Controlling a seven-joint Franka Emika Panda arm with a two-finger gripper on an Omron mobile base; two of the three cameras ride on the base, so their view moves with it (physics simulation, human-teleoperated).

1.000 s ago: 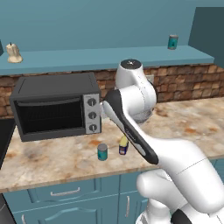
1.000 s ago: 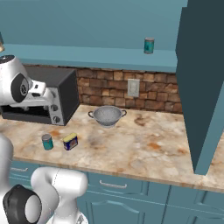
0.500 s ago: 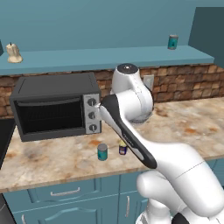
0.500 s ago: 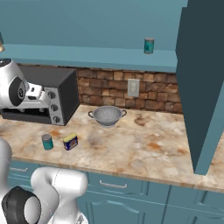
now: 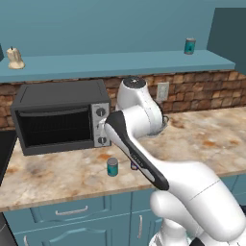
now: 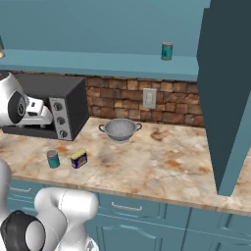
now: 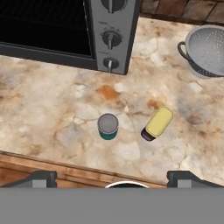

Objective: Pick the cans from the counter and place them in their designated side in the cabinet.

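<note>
So, on the far left of the shelf [image 5: 120, 65] sits a small pale thing [image 5: 15, 58]; I cannot tell what it is. Below it, on the bench [image 6: 162, 162], stands a dark toaster oven [image 5: 60, 115] with its knobs on the right side.

In front of the oven, near the front edge of the bench, the teal can [image 7: 107, 126] stands up straight, its silvery top facing up. Just beside it to the right is the blue can [image 7: 157, 123] with the yellow top. It looks upright in the hand view. The two cans are close but not touching.

The tool [image 7: 111, 178] hangs high above both cans, looking straight down at them. Its two dark tips are spread far apart, and nothing is between them. It is not touching either can.

Further right and back, near the brick wall, sits the steel colander [image 6: 120, 130]. A white wall plug [image 6: 149, 98] is on the bricks behind it.

Up on the shelf, toward its right end, another teal can [image 6: 167, 51] stands upright. Right of that hangs a tall dark teal cupboard [image 6: 228, 88].
</note>
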